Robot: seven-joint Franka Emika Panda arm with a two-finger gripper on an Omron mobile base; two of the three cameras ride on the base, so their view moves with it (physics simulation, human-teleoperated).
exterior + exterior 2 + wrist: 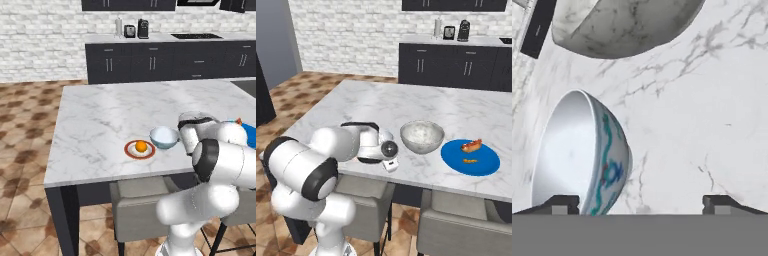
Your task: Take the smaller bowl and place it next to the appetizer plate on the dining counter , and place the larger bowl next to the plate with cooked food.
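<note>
Gripper (641, 204) spread wide above the marble surface (712, 110), holding nothing; one fingertip (559, 204) overlaps the smaller bowl (582, 155), contact unclear. This bowl sits just beside the appetizer plate (139, 149); the larger bowl (422, 136) stands near the blue plate (470, 157).

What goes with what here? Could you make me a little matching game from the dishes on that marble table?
Things:
1. small pale blue bowl
2. big marbled bowl
3. red-rimmed plate
4. bright blue plate

Descriptions:
A. holds an orange ball of food
B. holds reddish cooked food
C. sits right beside the red-rimmed plate
D. sits just left of the blue plate

Pairs: 1-C, 2-D, 3-A, 4-B
</note>
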